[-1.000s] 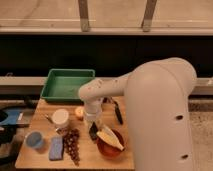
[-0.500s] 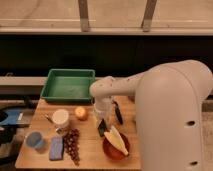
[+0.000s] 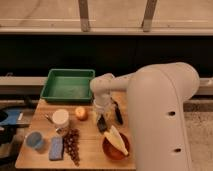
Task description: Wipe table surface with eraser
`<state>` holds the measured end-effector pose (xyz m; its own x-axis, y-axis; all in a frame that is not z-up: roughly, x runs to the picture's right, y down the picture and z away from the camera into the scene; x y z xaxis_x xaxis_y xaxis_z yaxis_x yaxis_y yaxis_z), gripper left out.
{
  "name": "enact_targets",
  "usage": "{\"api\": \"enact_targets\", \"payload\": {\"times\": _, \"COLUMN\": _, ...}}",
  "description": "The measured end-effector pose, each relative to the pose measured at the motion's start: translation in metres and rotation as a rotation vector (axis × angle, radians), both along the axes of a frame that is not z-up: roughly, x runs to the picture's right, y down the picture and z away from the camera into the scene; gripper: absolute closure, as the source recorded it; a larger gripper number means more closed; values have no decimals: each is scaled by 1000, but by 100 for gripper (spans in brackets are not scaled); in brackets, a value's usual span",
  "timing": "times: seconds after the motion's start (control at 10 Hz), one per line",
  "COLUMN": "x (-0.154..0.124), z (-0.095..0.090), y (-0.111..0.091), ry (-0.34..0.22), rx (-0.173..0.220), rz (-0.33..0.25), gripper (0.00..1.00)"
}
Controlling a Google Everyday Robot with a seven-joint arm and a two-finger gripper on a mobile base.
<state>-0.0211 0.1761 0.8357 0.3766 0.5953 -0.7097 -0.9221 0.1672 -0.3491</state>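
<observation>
Eraser (image 3: 101, 125) is the small black block you see on the table surface (image 3: 89, 144), right at the tip of the gripper (image 3: 102, 118) and just on its near side. The gripper points down at the wood, hanging from the white arm that bends in from the view's right. The eraser is so close under it that you cannot tell whether they touch. The gripper is together, but you cannot tell whether it is clamped on the block. Just beside the gripper toward the view's right lies a slim black-handled utensil (image 3: 118, 114), apart from the eraser. On the other side, near the gripper, sits an orange fruit (image 3: 80, 113), and beyond that a white cup (image 3: 61, 119). Behind the gripper, at the far edge of the wood, you have the green tray (image 3: 67, 86). In front of the gripper and slightly toward the view's right is a brown bowl (image 3: 109, 150) holding something pale yellow. Well away toward the near left corner lie a bunch of dark grapes (image 3: 73, 145), a blue-grey sponge (image 3: 56, 148) and a small blue cup (image 3: 34, 140).
</observation>
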Motion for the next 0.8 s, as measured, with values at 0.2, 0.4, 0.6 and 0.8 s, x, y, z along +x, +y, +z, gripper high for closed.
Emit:
{"api": "enact_targets", "payload": {"times": 0.2, "x": -22, "z": -1, "y": 2, "ry": -50, "rx": 3, "rz": -20, "gripper": 100}}
{"api": "enact_targets", "payload": {"times": 0.4, "x": -38, "z": -8, "y": 8, "ry": -91, "rx": 3, "rz": -44, "gripper": 100}}
{"api": "enact_targets", "payload": {"times": 0.6, "x": -56, "z": -21, "y": 23, "ry": -116, "rx": -10, "rz": -70, "gripper": 100}}
{"api": "enact_targets", "payload": {"times": 0.8, "x": -46, "z": -28, "y": 33, "ry": -95, "rx": -31, "rz": -65, "gripper": 100}}
